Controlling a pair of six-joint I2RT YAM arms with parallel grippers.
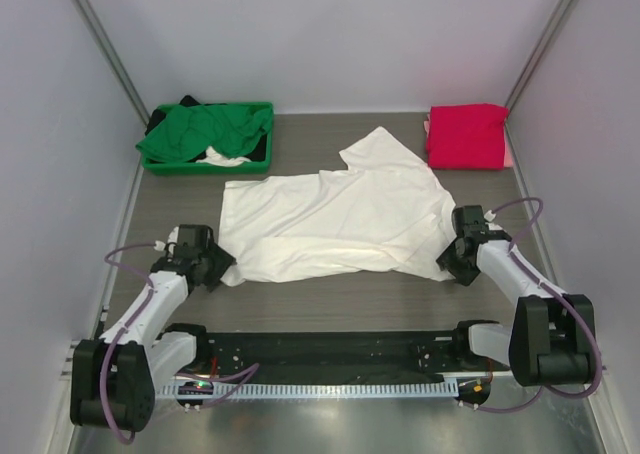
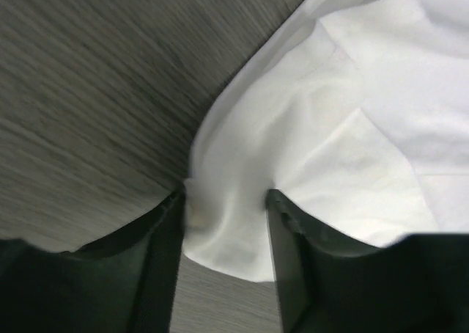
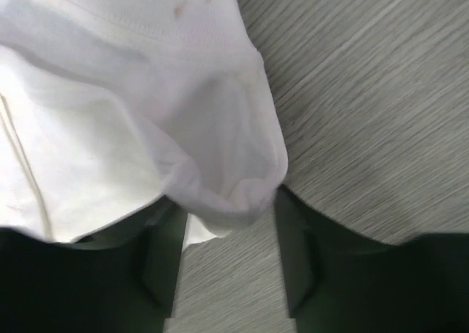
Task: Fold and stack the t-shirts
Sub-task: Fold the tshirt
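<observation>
At mid-bench the white t-shirt [image 1: 335,219] is spread flat, long axis left-right, one sleeve pointed at the far edge | near-left corner between left gripper's closing fingers | near-right corner bunched, between right gripper's closing fingers | bench [image 1: 330,304] strip seen before near edge | pink-red t-shirt [image 1: 467,136] folded at far-right corner, green bin [image 1: 180,169] far-left
</observation>
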